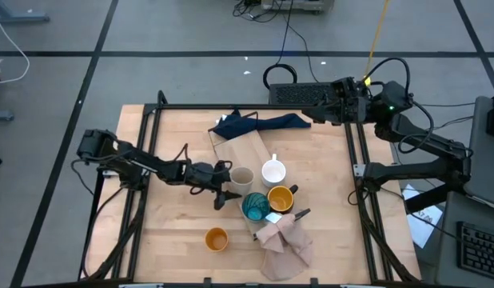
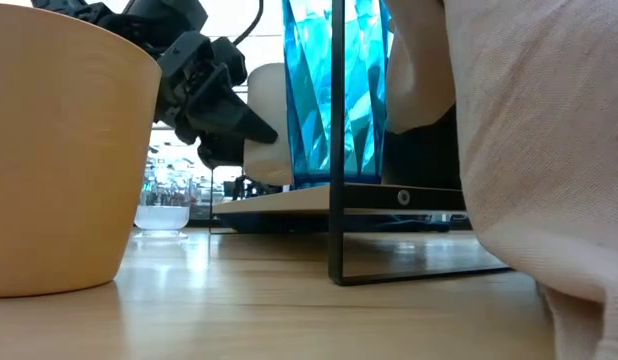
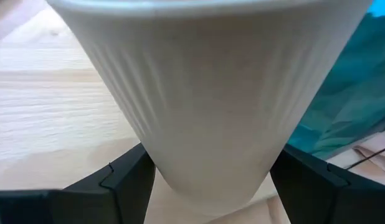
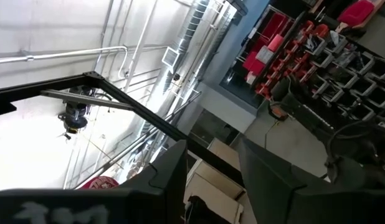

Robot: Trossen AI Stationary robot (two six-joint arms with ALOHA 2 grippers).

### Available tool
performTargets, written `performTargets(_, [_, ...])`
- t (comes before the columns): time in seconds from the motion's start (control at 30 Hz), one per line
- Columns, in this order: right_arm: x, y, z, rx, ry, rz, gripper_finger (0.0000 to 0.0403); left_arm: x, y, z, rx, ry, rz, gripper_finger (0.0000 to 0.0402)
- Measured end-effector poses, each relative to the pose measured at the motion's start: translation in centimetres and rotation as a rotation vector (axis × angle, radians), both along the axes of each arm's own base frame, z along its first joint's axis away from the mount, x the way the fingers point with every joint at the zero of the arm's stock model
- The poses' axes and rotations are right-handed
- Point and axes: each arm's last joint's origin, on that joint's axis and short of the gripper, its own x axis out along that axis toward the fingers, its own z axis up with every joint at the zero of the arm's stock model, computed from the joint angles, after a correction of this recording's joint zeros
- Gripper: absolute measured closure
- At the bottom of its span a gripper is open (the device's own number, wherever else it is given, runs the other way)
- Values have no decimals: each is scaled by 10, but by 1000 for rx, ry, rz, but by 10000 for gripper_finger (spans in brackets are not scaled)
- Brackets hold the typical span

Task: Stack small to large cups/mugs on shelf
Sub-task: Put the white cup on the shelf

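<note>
The high view alone shows the whole table: the left gripper [image 1: 229, 186], mid-frame, has its fingers at the beige-grey cup [image 1: 242, 178] on the shelf [image 1: 231, 149], beside the white mug [image 1: 272, 171], mustard-yellow mug [image 1: 280, 198] and teal cup [image 1: 254, 207]. Every cup looks empty. The orange cup [image 1: 216, 238] stands lower left. The right gripper [image 1: 315, 112], upper right, is released.

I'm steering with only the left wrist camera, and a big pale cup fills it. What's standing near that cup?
Observer: The left gripper has its fingers against the beige-grey cup, and a white mug stands right beside it.
Operator: Where's the orange one?
Observer: The orange cup stands alone on the table, off the shelf, towards the front edge.
Operator: Is the other arm helping?
Observer: No. The right gripper waits open at the table's far right corner.
</note>
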Motion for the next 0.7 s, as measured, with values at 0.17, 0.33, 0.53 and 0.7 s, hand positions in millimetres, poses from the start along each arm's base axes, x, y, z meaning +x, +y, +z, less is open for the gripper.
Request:
performTargets(0.17, [1, 0, -1, 4, 10, 1, 266, 3, -5, -11, -15, 24, 0, 124])
performTargets(0.33, [1, 0, -1, 5, 12, 1, 266, 6, -6, -14, -18, 10, 3, 123])
performTargets(0.53, [1, 0, -1, 5, 12, 1, 266, 7, -5, -16, -3, 8, 4, 123])
performTargets(0.7, [1, 0, -1, 5, 12, 1, 266, 6, -5, -16, 7, 10, 9, 121])
